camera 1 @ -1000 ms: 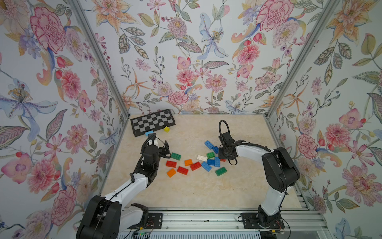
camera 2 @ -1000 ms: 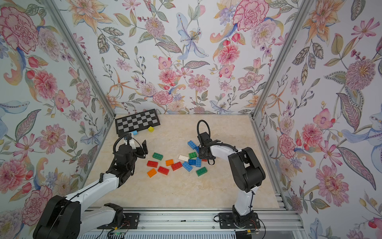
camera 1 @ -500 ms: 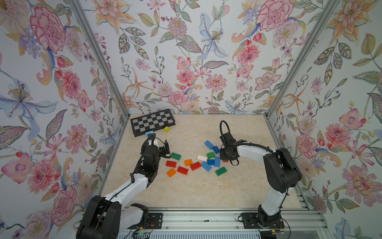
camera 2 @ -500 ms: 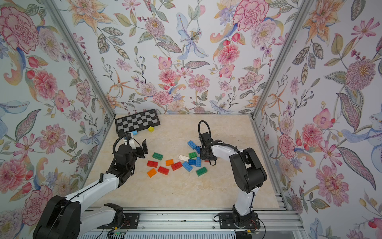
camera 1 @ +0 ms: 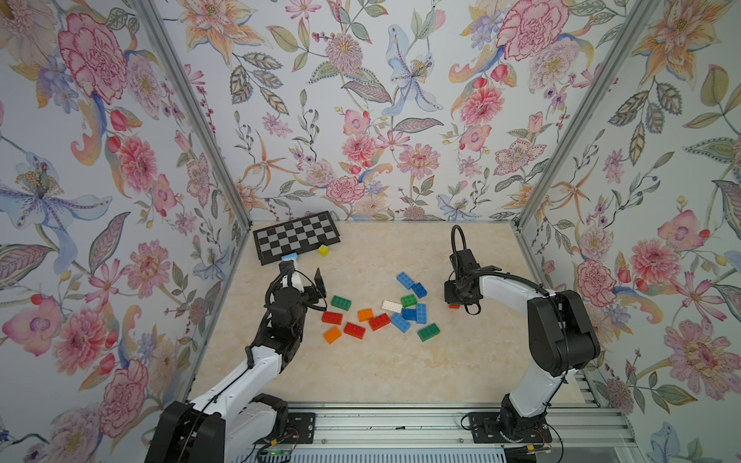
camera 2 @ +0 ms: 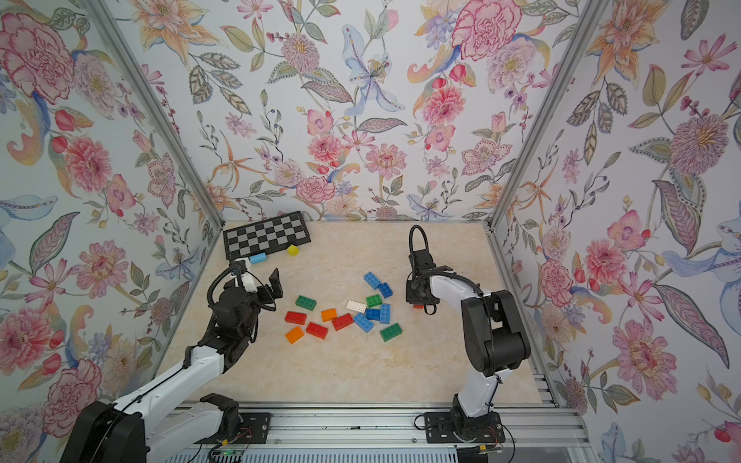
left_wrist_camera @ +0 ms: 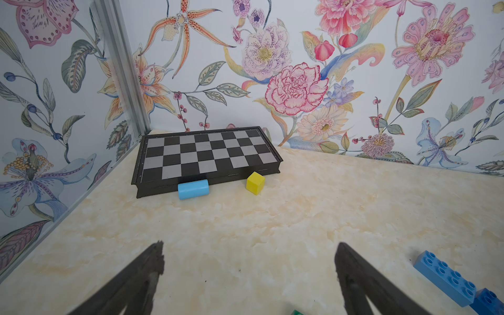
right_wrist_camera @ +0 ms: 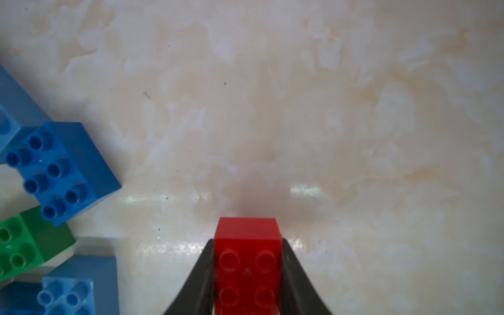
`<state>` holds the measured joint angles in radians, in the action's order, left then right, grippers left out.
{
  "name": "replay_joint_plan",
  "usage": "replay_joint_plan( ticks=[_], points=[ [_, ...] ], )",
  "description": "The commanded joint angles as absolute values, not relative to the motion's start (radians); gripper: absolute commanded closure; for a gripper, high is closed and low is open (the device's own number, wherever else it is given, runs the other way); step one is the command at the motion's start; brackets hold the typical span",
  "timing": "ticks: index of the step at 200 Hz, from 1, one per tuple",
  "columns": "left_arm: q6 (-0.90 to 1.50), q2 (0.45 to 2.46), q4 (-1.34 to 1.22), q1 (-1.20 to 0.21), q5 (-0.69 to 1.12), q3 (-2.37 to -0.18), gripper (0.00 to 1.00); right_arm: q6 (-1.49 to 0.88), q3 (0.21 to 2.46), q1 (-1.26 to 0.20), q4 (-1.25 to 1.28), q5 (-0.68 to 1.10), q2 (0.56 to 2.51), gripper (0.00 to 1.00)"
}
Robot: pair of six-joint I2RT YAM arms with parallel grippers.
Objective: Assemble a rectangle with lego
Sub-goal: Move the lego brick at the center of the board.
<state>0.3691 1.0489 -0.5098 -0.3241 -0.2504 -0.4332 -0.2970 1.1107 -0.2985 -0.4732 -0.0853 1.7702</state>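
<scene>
Several lego bricks in red, orange, blue, green and one white (camera 1: 391,306) lie scattered mid-table in both top views. My right gripper (right_wrist_camera: 247,242) is shut on a red brick (right_wrist_camera: 247,270), studs up, low at the tabletop to the right of the pile; in a top view only an edge of that red brick (camera 1: 454,306) shows under the right gripper (camera 1: 457,298). A dark blue brick (right_wrist_camera: 62,171) and a green brick (right_wrist_camera: 27,242) lie beside it. My left gripper (left_wrist_camera: 249,246) stands open and empty over bare table, left of the pile, near a green brick (camera 1: 341,302).
A folded chessboard (camera 1: 296,236) lies at the back left corner, with a light blue cylinder (left_wrist_camera: 193,189) and a yellow cube (left_wrist_camera: 255,182) against its front edge. Floral walls close three sides. A metal rail (camera 1: 401,425) runs along the front.
My right gripper has closed on the red brick and shifted a little to the right, away from the pile. The left arm has moved up a little.
</scene>
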Motion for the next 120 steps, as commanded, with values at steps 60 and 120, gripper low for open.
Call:
replay_joint_plan(
  ticks=[60, 120],
  points=[
    [0.442, 1.112, -0.420, -0.332, -0.228, -0.515, 0.01, -0.278, 1.140, -0.284, -0.508, -0.083, 1.835, 0.93],
    [0.448, 1.111, -0.436, -0.331, -0.193, -0.506, 0.01, -0.306, 1.114, -0.282, -0.508, -0.107, 1.850, 0.85]
  ],
)
